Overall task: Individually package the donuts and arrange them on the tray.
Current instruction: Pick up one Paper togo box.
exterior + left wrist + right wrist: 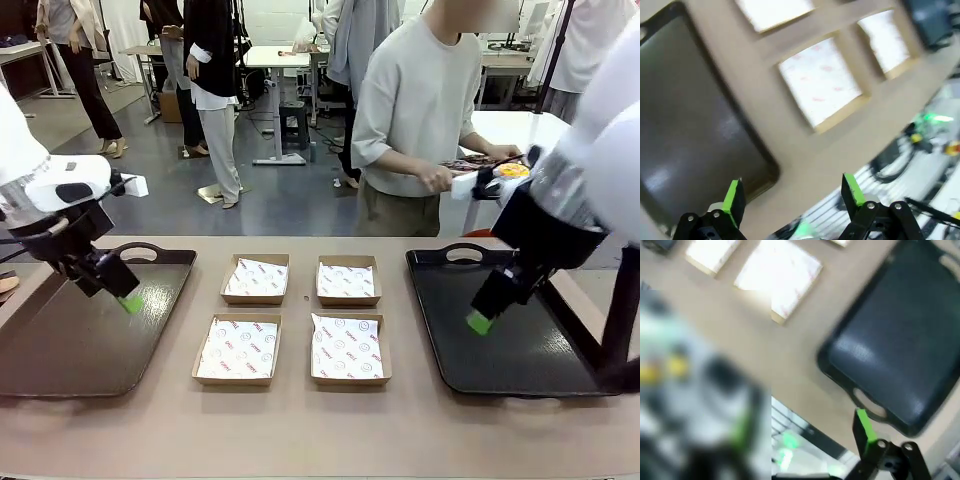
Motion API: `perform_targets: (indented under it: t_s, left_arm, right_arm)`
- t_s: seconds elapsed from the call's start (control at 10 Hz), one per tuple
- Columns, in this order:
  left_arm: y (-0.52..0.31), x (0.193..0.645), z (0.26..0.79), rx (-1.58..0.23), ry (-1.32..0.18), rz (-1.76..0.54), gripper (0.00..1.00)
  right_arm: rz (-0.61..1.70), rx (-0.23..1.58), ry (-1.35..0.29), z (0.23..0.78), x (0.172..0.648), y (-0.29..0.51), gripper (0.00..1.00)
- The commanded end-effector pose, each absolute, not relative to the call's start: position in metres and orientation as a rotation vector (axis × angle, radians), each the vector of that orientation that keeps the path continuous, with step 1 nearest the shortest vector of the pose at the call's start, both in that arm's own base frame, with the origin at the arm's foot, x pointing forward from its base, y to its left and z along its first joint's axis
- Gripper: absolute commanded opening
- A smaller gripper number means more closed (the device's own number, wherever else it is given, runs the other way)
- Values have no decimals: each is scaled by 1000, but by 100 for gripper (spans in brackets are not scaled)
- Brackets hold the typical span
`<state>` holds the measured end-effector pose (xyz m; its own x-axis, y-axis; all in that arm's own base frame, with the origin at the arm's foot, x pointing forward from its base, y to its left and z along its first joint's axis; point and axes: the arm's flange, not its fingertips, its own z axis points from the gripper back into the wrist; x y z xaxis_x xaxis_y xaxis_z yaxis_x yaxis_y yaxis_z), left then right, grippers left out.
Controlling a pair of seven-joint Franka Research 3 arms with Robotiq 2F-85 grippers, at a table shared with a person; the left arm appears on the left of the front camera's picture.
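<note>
Left gripper (pixel 130 302): lower left of the front view, hanging over the left tray (pixel 60 345), tips tilted down and toward frame centre.
Left claw state: green pads (pixel 733 198) spread wide in the left wrist view, nothing between them.
Right gripper (pixel 479 322): right of centre in the front view, over the right tray (pixel 520 350), green tip angled down to the left.
Right claw state: one green pad (pixel 865 429) sharp at lower right of the right wrist view, the other a blur far to its left; spread apart, empty.
Donuts (pixel 512 170): upper right of the front view, beyond the table's far edge, on a dark plate held in the person's hand (pixel 437 180); a yellow one plain to see, the others partly hidden by the right arm and too small to tell apart.
Boxes: four shallow cardboard boxes lined with printed white paper, two by two at frame centre between the trays; far-left box (pixel 256 278), far-right box (pixel 348 280), near-left box (pixel 237 349), near-right box (pixel 349 348); nothing inside but paper.
Trays: both dark, handled, flat on the tan table (pixel 300 430), bare.
Person (pixel 420 110): top centre-right, standing at the far side, pale long-sleeved top.
</note>
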<state>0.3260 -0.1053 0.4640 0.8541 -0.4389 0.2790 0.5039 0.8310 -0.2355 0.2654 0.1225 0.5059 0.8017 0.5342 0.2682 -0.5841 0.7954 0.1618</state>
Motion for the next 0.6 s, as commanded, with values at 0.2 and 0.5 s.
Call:
perform_targets:
  t_s: [0.2,0.5]
  left_arm:
    - [-24,335,470,-1222,-244,-255,100]
    - [32,332,449,-1530,-212,-93,100]
  right_arm:
    - [146,1254,-522,483,238,-7,100]
    - [49,1559,-378,455,217,-63,100]
